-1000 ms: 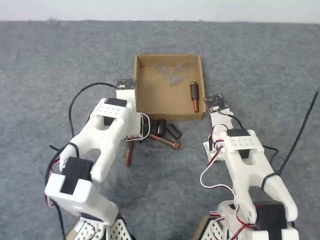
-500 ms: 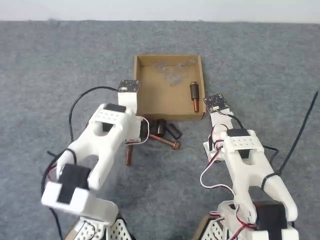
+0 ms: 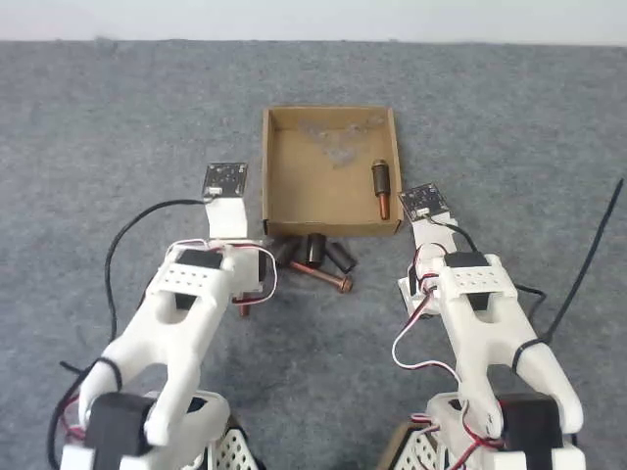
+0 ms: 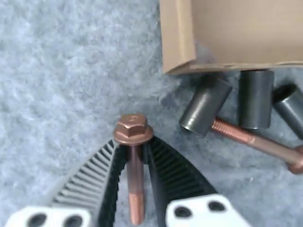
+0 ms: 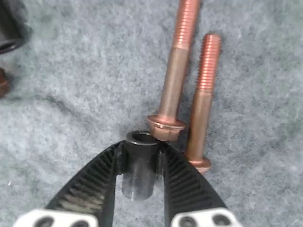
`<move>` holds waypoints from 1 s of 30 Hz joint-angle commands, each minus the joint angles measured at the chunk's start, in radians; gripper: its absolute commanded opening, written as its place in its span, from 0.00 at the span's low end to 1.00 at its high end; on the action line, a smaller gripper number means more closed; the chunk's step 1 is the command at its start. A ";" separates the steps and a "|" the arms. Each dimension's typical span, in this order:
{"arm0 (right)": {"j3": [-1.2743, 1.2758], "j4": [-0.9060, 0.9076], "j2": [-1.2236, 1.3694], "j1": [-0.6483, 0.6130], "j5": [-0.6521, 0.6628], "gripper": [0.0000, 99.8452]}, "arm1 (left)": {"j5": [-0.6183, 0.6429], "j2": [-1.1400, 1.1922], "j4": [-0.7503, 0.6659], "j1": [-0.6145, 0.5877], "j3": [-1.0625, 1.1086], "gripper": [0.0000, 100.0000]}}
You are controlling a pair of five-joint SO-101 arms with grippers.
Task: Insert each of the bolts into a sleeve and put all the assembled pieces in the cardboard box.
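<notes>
My left gripper (image 4: 134, 147) is shut on a copper bolt (image 4: 133, 130), hex head pointing away from the wrist, just above the grey carpet. Ahead of it lie three black sleeves (image 4: 204, 105) (image 4: 255, 98) (image 4: 289, 109) and a loose bolt (image 4: 255, 142) by the cardboard box (image 4: 177, 42). My right gripper (image 5: 141, 149) is shut on a black sleeve (image 5: 140, 175), its bore facing two copper bolts (image 5: 175, 80) (image 5: 202, 99) on the carpet. In the high view the box (image 3: 269, 166) holds one assembled piece (image 3: 380, 186); the left gripper (image 3: 245, 294) sits near its front left corner.
Grey carpet covers the whole table. The sleeves (image 3: 313, 248) and loose bolt (image 3: 321, 276) lie in a cluster against the box's front wall, between the two arms. Another dark sleeve (image 5: 9, 28) lies off to one side in the right wrist view. Cables trail beside both arms.
The left arm has closed its gripper on the bolt that lay near the box's front left corner and lifted it slightly. The right arm has not moved.
</notes>
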 commanded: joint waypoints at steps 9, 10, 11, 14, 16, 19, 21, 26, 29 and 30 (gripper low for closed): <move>-0.201 -0.013 -0.150 0.010 -0.003 0.01 | -0.012 -0.072 -0.064 -0.009 0.012 0.01; -0.216 -0.013 -0.156 0.010 -0.003 0.01 | -0.012 -0.072 -0.064 -0.009 0.012 0.01; -0.229 -0.013 -0.162 0.001 -0.003 0.01 | -0.012 -0.072 -0.064 -0.009 0.012 0.01; -0.239 -0.015 -0.163 -0.042 -0.003 0.01 | -0.012 -0.072 -0.064 -0.009 0.012 0.01; -0.236 -0.036 -0.163 -0.073 -0.006 0.01 | -0.012 -0.072 -0.064 -0.009 0.013 0.01; -0.199 -0.136 -0.162 -0.099 -0.008 0.01 | -0.012 -0.072 -0.064 -0.009 0.013 0.01; -0.146 -0.249 -0.162 -0.119 -0.008 0.01 | -0.012 -0.072 -0.064 -0.009 0.013 0.01; -0.008 -0.644 -0.162 -0.143 -0.009 0.01 | -0.012 -0.072 -0.064 -0.009 0.015 0.01; 0.061 -0.871 -0.162 -0.153 -0.009 0.01 | -0.012 -0.072 -0.064 -0.009 0.015 0.01; 0.077 -0.938 -0.162 -0.159 -0.009 0.01 | -0.012 -0.072 -0.064 -0.009 0.015 0.01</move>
